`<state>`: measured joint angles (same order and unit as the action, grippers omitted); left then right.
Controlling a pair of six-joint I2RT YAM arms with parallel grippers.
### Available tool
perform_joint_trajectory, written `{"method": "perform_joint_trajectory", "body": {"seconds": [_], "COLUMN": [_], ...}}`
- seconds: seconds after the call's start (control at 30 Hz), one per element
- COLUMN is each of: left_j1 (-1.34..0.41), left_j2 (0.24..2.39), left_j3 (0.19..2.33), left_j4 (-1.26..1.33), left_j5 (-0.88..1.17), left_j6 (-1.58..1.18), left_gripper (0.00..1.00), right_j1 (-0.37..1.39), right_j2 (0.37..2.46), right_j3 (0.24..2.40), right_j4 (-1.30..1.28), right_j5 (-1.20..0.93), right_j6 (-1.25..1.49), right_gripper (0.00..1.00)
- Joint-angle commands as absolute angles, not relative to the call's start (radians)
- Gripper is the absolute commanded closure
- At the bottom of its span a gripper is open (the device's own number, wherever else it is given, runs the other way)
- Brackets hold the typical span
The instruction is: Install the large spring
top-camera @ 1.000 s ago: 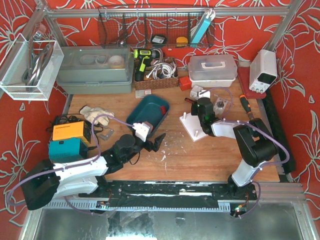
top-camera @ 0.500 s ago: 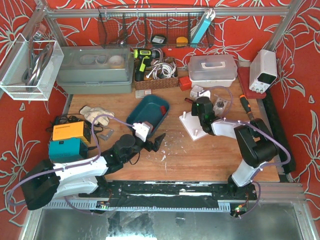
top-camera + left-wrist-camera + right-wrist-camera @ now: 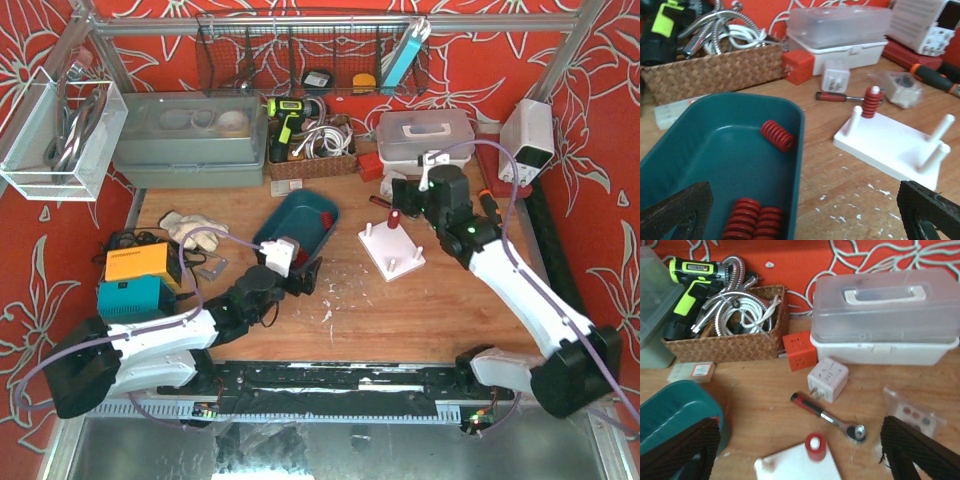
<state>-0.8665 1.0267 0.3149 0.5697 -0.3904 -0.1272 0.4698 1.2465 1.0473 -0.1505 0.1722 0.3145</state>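
A large red spring (image 3: pixel 395 219) (image 3: pixel 871 102) (image 3: pixel 814 446) stands upright on the back peg of the white peg plate (image 3: pixel 392 252) (image 3: pixel 890 146) (image 3: pixel 800 467). My right gripper (image 3: pixel 405 196) (image 3: pixel 800 440) hangs open above and behind it, touching nothing. A teal tray (image 3: pixel 283 215) (image 3: pixel 801 145) holds more red springs (image 3: pixel 776 135), one lying loose and two side by side at the near end. My left gripper (image 3: pixel 306 272) (image 3: pixel 802 200) is open over the tray's near right rim, with nothing between its fingers.
Behind the plate lie a red-handled ratchet (image 3: pixel 827 415), a white plug adapter (image 3: pixel 827 379), an orange cube (image 3: pixel 800 350) and a small plastic bag (image 3: pixel 912 415). A wicker basket (image 3: pixel 725 342) with hoses and a drill, and a clear lidded box (image 3: pixel 885 315), line the back.
My right gripper has opened, let go of the spring on the back peg, and risen up and back. The left gripper has edged closer to the teal tray.
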Motion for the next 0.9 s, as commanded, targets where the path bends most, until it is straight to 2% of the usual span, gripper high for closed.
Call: {"method": "perform_joint_trajectory", "body": {"seconds": [0.0,0.1,0.23,0.37,0.47,0.63,0.87], "left_j1": [-0.826,-0.735,-0.621,-0.553,-0.525,-0.522,-0.522], "left_j2": [1.070,1.107,1.228,1.399,1.492,1.628,1.790], "left_j3": [0.413,0.456,0.557,0.713,0.795,0.912,1.045], "left_j4": [0.431,0.392,0.320,0.243,0.224,0.198,0.137], "left_j5": [-0.481,-0.347,-0.213,-0.087,-0.005,0.017,0.020], "left_j6": [-0.250,-0.414,-0.569,-0.585,-0.610,-0.648,-0.668], "left_gripper": [0.04,0.17,0.22,0.40,0.50,0.60,0.64], "right_j1": [0.474,0.473,0.476,0.478,0.484,0.513,0.534], "right_j2": [1.104,0.970,0.851,0.803,0.792,0.819,0.821], "right_j3": [0.988,0.898,0.727,0.611,0.535,0.508,0.485], "right_j4": [-0.371,-0.361,-0.270,-0.198,-0.127,-0.093,-0.079], "right_j5": [0.098,0.080,0.104,0.102,0.090,0.129,0.180], "right_j6": [0.268,0.298,0.325,0.379,0.391,0.389,0.391], "right_gripper": [0.09,0.01,0.01,0.01,0.01,0.02,0.02]}}
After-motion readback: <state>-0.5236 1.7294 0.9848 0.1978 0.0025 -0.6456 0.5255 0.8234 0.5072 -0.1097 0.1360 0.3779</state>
